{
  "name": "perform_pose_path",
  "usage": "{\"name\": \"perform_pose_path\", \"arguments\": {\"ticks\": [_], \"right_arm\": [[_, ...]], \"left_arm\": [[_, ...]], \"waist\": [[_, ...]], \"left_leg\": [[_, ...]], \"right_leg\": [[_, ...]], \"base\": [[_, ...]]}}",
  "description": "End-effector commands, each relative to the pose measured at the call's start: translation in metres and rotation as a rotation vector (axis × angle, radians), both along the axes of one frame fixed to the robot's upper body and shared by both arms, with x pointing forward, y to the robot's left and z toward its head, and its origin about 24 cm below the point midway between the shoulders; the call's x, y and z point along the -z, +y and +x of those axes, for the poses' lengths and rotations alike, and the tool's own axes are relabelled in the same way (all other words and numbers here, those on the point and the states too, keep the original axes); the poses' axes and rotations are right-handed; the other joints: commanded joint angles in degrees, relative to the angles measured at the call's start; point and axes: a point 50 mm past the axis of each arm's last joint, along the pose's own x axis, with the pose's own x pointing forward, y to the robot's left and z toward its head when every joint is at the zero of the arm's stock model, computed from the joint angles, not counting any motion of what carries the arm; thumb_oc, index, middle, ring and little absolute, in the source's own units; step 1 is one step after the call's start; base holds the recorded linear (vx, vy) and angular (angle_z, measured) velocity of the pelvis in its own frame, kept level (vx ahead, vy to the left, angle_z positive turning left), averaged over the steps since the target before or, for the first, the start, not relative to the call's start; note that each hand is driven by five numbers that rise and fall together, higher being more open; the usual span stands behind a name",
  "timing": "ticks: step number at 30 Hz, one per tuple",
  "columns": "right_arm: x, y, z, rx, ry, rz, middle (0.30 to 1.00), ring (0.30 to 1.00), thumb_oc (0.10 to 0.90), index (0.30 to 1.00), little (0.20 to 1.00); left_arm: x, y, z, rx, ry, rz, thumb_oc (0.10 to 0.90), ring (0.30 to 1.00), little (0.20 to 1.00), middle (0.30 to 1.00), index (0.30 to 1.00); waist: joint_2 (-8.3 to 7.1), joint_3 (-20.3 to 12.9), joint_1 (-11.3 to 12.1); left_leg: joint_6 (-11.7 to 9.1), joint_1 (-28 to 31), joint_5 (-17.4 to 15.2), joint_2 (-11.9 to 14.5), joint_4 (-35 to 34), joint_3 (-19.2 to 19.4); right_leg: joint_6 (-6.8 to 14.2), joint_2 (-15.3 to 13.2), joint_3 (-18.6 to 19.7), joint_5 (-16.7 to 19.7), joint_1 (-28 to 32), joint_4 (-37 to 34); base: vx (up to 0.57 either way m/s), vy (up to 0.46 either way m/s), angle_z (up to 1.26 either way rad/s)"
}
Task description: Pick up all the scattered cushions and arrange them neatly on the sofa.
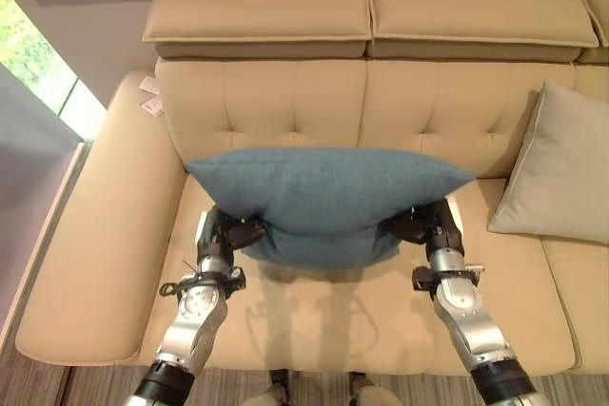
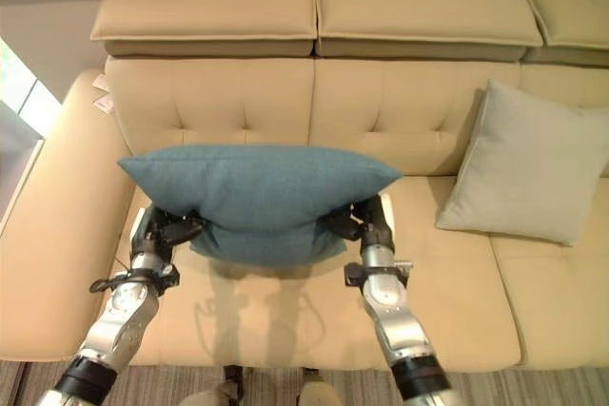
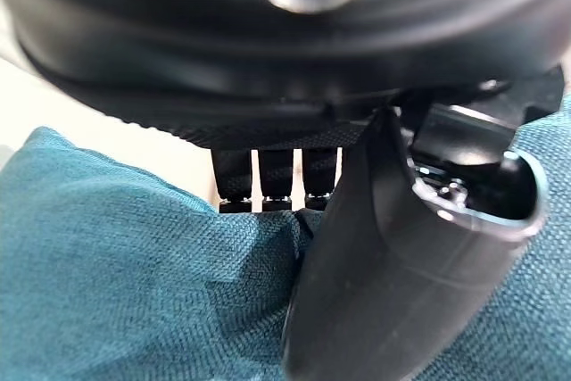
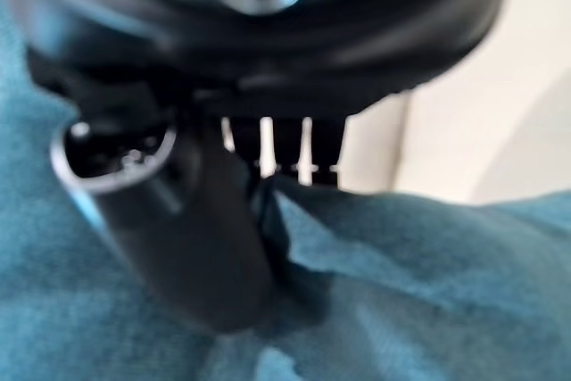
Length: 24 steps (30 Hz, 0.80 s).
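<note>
A blue cushion [image 1: 328, 192] hangs above the seat of the beige sofa [image 1: 295, 102], held from both lower ends. My left hand [image 1: 228, 233] pinches its left lower edge, thumb [image 3: 393, 274] on top of the cloth and fingers [image 3: 277, 180] under it. At the right lower edge my right hand [image 1: 423, 225] grips the same way, thumb [image 4: 187, 229] pressed into the fabric, fingers [image 4: 285, 153] tucked beneath. A grey cushion [image 1: 561, 168] leans upright against the sofa back to the right.
The sofa's left armrest [image 1: 105, 244] runs along the left side. Three raised headrests [image 1: 371, 9] top the backrest. White tags [image 1: 150, 97] lie on the armrest near the back. Striped carpet [image 1: 86, 387] shows in front of the sofa.
</note>
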Motion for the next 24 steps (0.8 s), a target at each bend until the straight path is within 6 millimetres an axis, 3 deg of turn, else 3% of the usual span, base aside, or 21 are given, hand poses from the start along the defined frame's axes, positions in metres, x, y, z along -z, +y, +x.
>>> {"name": "perform_pose_path", "arguments": {"ticks": [1, 2, 3, 8, 15, 24], "right_arm": [[-0.090, 0.066, 0.021, -0.229, -0.399, 0.074, 0.300, 0.300, 0.400, 0.300, 0.300], [-0.108, 0.071, 0.029, -0.226, -0.441, 0.065, 0.300, 0.300, 0.400, 0.300, 0.300], [-0.109, 0.071, 0.030, -0.226, -0.445, 0.065, 0.300, 0.300, 0.400, 0.300, 0.300], [-0.149, 0.074, 0.048, -0.194, -0.520, 0.030, 0.300, 0.300, 0.400, 0.300, 0.300], [-0.170, 0.073, 0.060, -0.155, -0.545, 0.017, 0.300, 0.300, 0.400, 0.300, 0.300], [-0.186, 0.065, 0.064, -0.114, -0.579, -0.029, 0.300, 0.300, 0.400, 0.300, 0.300]], "left_arm": [[-0.118, -0.060, 0.030, 0.223, -0.527, 0.026, 0.400, 0.300, 0.300, 0.300, 0.300], [-0.140, -0.063, 0.039, 0.205, -0.585, 0.047, 0.400, 0.300, 0.300, 0.300, 0.300], [-0.141, -0.064, 0.039, 0.205, -0.589, 0.047, 0.400, 0.300, 0.300, 0.300, 0.300], [-0.189, -0.063, 0.056, 0.155, -0.691, 0.082, 0.400, 0.300, 0.300, 0.300, 0.300], [-0.209, -0.060, 0.068, 0.125, -0.701, 0.127, 0.400, 0.300, 0.300, 0.300, 0.300], [-0.209, -0.058, 0.072, 0.127, -0.685, 0.118, 0.400, 0.300, 0.300, 0.300, 0.300]], "waist": [[-1.66, -4.10, 0.75], [-1.55, -3.65, 0.77], [-1.53, -3.61, 0.72], [-0.98, -2.73, 0.86], [-0.45, -0.66, 0.76], [-0.23, 1.32, 0.95]], "left_leg": [[-1.49, -0.69, -6.97, -0.01, 0.06, -2.14], [-1.81, -2.94, -6.18, -0.11, 0.06, -3.00], [-1.81, -3.13, -6.13, -0.12, 0.06, -3.07], [-2.48, -8.08, -4.38, -0.49, 0.06, -4.78], [-3.22, -11.60, -2.89, -0.88, 0.06, -5.61], [-3.98, -14.91, -2.00, -0.73, 0.06, -5.98]], "right_leg": [[4.27, -0.30, -1.53, -2.83, -1.83, 0.21], [4.14, -0.10, -1.96, -2.34, -3.65, 0.21], [4.14, -0.11, -2.02, -2.31, -3.82, 0.21], [3.78, -0.09, -2.81, -1.51, -8.06, 0.21], [3.51, -0.24, -3.11, -0.93, -11.29, 0.21], [3.62, -0.08, -3.19, -0.86, -14.50, 0.21]], "base": [[-0.09, -0.050, 0.07], [-0.09, -0.049, 0.09], [-0.08, -0.056, 0.16], [-0.02, -0.012, 0.05], [-0.02, -0.007, 0.06], [-0.01, -0.009, 0.01]]}}
